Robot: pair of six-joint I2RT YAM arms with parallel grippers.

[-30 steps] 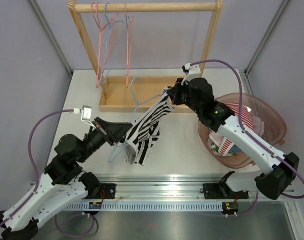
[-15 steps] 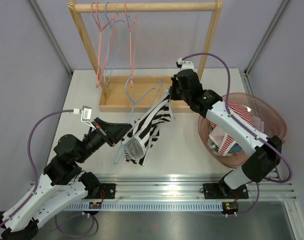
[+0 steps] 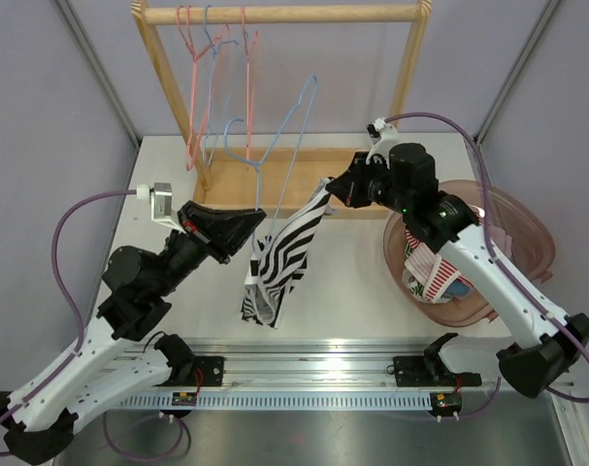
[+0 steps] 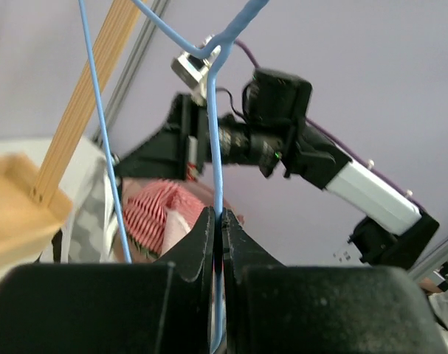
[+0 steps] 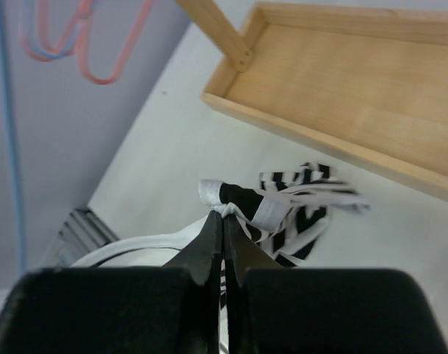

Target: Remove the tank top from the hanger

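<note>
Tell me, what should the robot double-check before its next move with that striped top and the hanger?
1. Left fingers shut on blue hanger: ok.
2. Right fingers shut on tank top strap: ok.
3. Tank top fully free of the hanger: cannot tell; they overlap near the left fingers.
4. Hanger's hook away from the rack: cannot tell from above.
5. Pink bin in place on the right: ok.

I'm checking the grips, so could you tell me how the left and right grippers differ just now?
The left gripper pinches the thin wire of the blue hanger; the right gripper pinches a white-edged strap of the striped tank top. The left gripper aims upward, the right gripper down toward the table. Both are shut.
</note>
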